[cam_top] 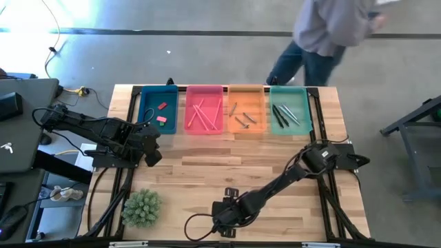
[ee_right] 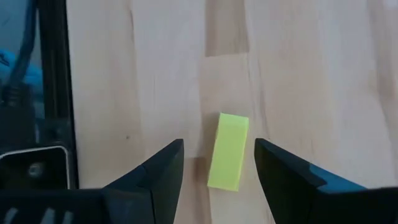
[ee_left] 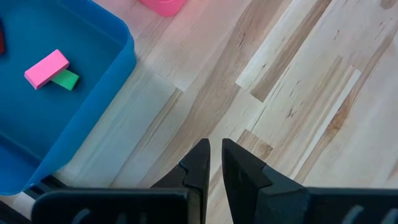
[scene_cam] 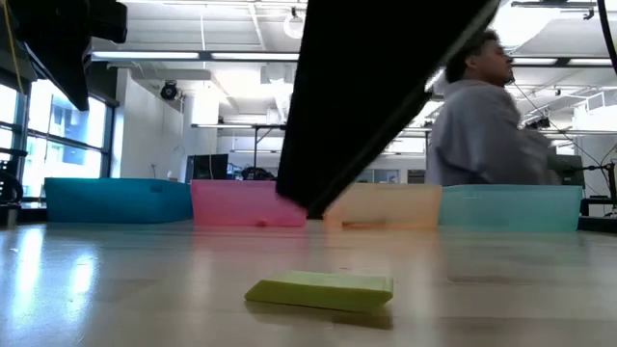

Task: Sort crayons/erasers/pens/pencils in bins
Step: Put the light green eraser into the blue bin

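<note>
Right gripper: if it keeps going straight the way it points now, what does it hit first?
Most likely the yellow eraser. The right gripper is open, its fingers either side of the eraser, which lies flat on the table. How high it is above the eraser is unclear.

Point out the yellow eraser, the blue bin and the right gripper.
yellow eraser [ee_right: 228, 151]: right wrist view, middle of its top face.
blue bin [ee_left: 118, 68]: left wrist view, its side wall by the corner.
right gripper [ee_right: 219, 163]: right wrist view, midway between its open fingertips, above the eraser.
</note>
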Action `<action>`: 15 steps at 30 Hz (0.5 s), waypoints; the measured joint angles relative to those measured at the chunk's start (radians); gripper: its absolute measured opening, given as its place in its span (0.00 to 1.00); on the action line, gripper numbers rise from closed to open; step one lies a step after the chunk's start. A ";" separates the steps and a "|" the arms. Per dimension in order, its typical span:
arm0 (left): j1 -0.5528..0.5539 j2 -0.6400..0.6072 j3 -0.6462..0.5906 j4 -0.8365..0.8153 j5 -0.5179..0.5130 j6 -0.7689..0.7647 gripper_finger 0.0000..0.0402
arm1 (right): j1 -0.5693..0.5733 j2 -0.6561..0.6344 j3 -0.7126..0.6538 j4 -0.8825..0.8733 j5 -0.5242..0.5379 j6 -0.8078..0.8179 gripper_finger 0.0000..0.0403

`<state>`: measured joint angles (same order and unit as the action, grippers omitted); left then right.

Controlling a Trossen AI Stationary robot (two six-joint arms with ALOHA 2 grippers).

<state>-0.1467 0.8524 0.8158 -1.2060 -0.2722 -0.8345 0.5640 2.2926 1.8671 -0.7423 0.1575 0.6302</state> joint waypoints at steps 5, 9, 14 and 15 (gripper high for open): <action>0.000 0.000 0.000 -0.001 0.000 0.000 0.08 | 0.000 0.036 0.000 0.001 -0.013 0.046 0.47; 0.000 0.000 0.000 0.000 0.000 0.000 0.08 | 0.000 0.048 0.000 -0.010 -0.012 0.055 0.47; 0.000 0.000 0.000 -0.001 0.000 0.019 0.08 | 0.000 0.055 0.003 -0.059 -0.011 0.106 0.47; 0.000 0.000 0.000 -0.001 0.000 0.028 0.08 | 0.000 0.056 0.003 -0.071 -0.013 0.113 0.47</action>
<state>-0.1467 0.8524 0.8158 -1.2068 -0.2722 -0.8062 0.5636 2.3485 1.8702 -0.8134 0.1448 0.7432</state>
